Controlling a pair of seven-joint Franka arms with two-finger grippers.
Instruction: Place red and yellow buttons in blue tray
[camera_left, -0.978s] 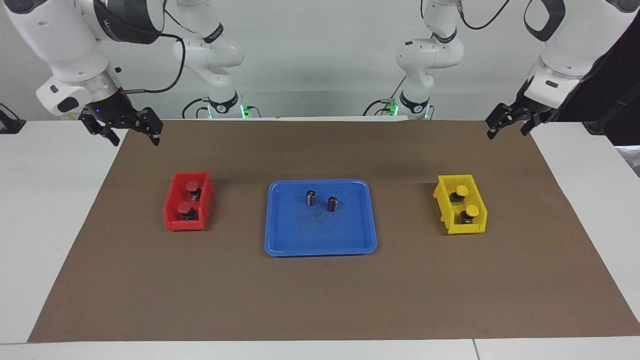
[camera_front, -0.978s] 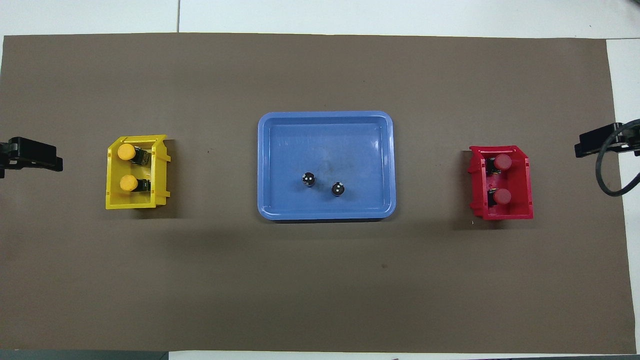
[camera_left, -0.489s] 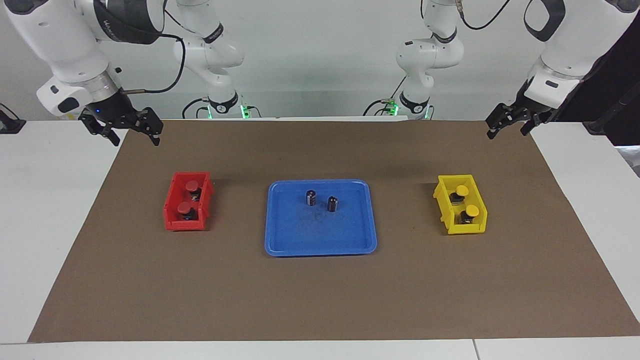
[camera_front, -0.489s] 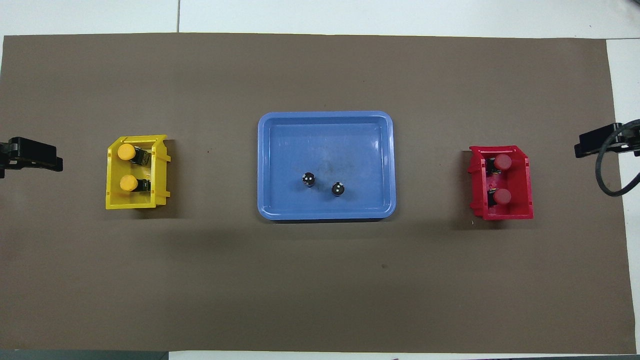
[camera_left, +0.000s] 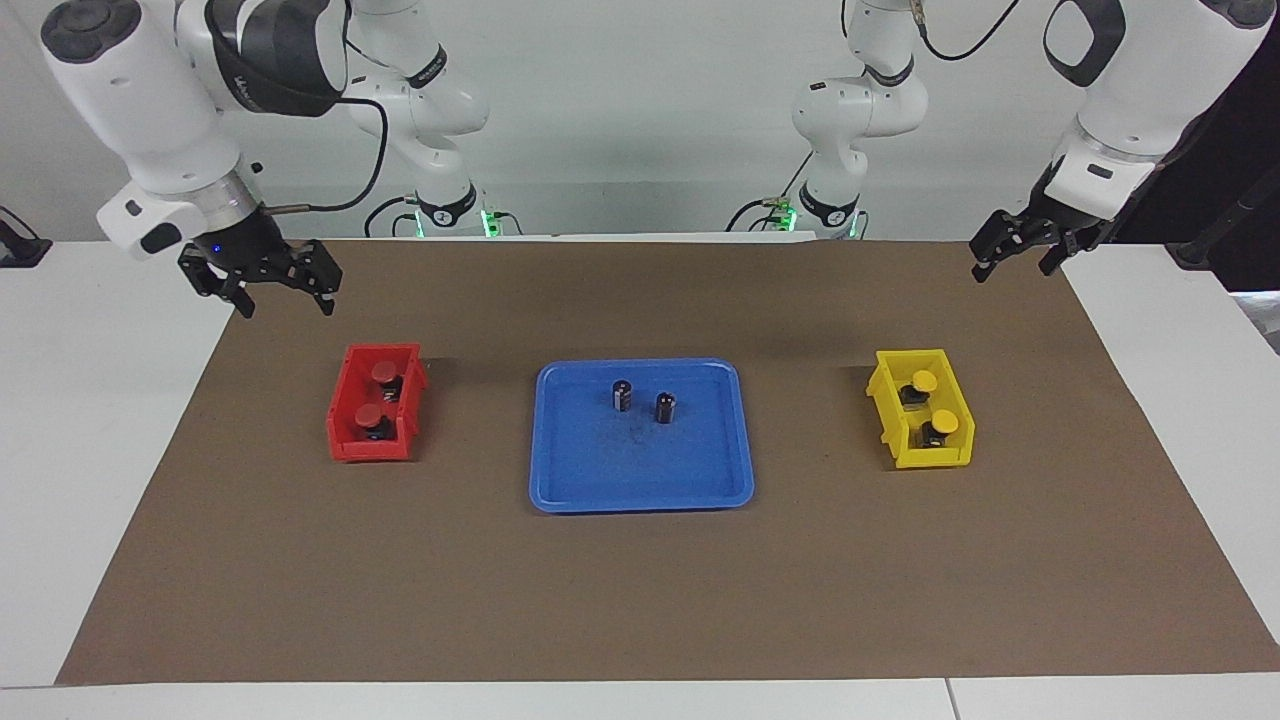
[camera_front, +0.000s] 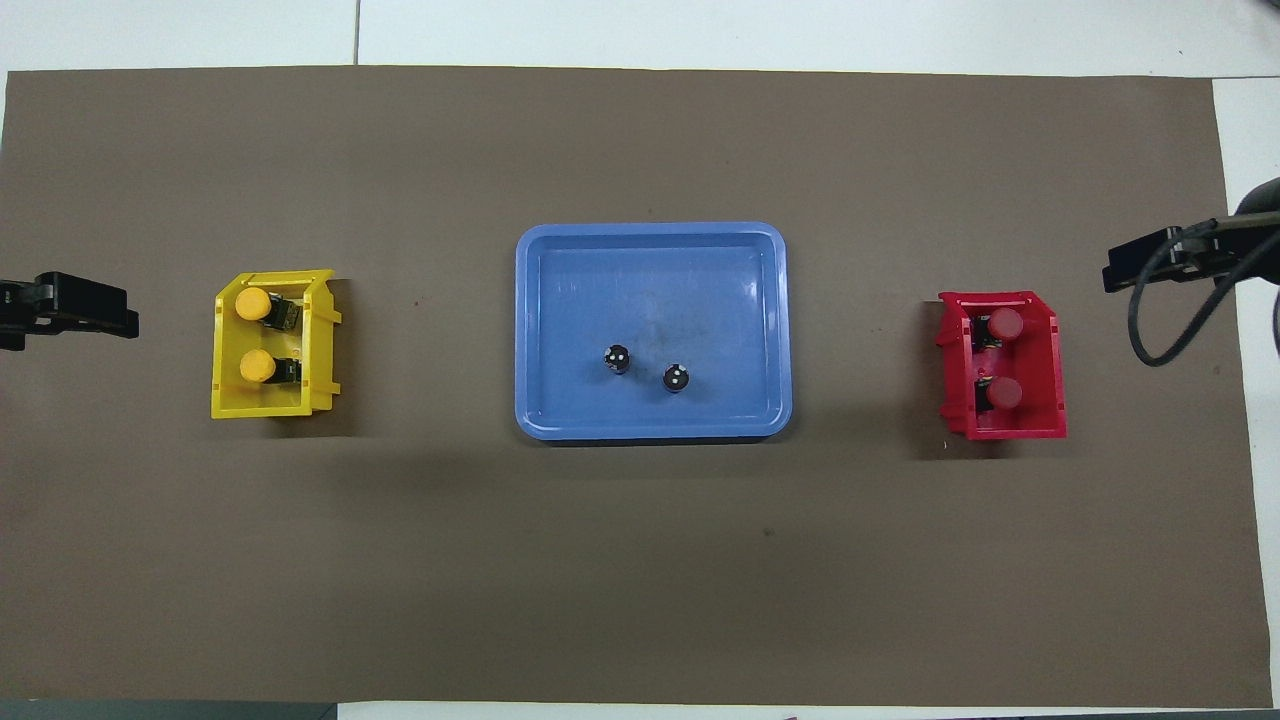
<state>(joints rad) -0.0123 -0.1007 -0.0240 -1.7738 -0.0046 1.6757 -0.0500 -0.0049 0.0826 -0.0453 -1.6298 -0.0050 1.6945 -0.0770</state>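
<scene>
Two red buttons lie in a small red bin at the right arm's end. At the left arm's end, two yellow buttons sit in a small yellow bin. Between the bins lies the blue tray, seen from above as the blue tray. My right gripper hangs open and empty over the mat's edge near the red bin. Open and empty too, my left gripper hangs over the mat's edge near the yellow bin.
Two dark capless cylinders stand upright in the tray, in the part nearer the robots. A brown mat covers most of the white table.
My right gripper has moved over the mat toward the red bin. My left gripper has shifted slightly inward. The buttons, bins and tray have not moved.
</scene>
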